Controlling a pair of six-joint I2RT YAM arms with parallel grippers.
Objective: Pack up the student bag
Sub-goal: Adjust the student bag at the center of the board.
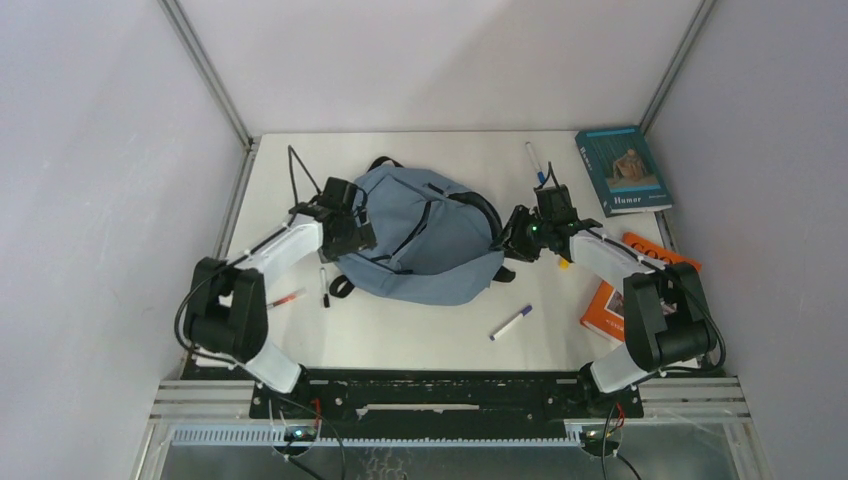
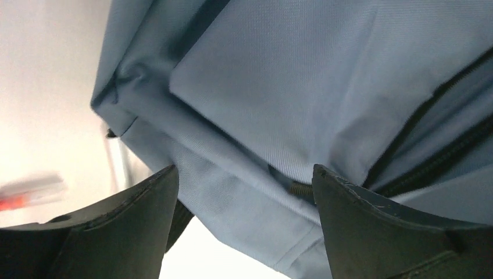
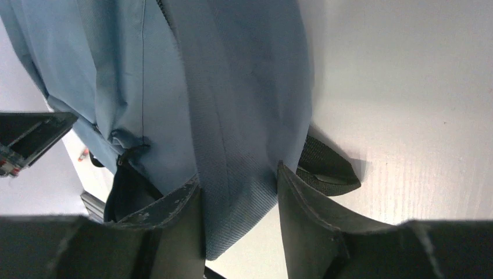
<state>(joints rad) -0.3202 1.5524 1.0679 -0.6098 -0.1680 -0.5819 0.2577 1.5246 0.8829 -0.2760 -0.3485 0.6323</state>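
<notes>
The student bag (image 1: 420, 235), grey-blue with black zippers and straps, lies flat in the middle of the table. At its left edge my left gripper (image 1: 350, 235) stands open. In the left wrist view a fold of the bag (image 2: 290, 87) lies loosely across the wide gap of the left gripper (image 2: 244, 174). My right gripper (image 1: 515, 235) is at the bag's right edge. In the right wrist view a padded grey-blue band of the bag (image 3: 232, 116) fills the gap of the right gripper (image 3: 238, 174) and touches both fingers. A black webbing strap end (image 3: 325, 168) lies just beyond.
A teal book (image 1: 622, 170) lies at the back right and an orange book (image 1: 625, 290) under the right arm. A blue-capped pen (image 1: 537, 160) is behind the right gripper and a purple-capped marker (image 1: 510, 322) in front of the bag. A black pen (image 1: 323, 285) and a red pen (image 1: 285, 298) lie by the left arm.
</notes>
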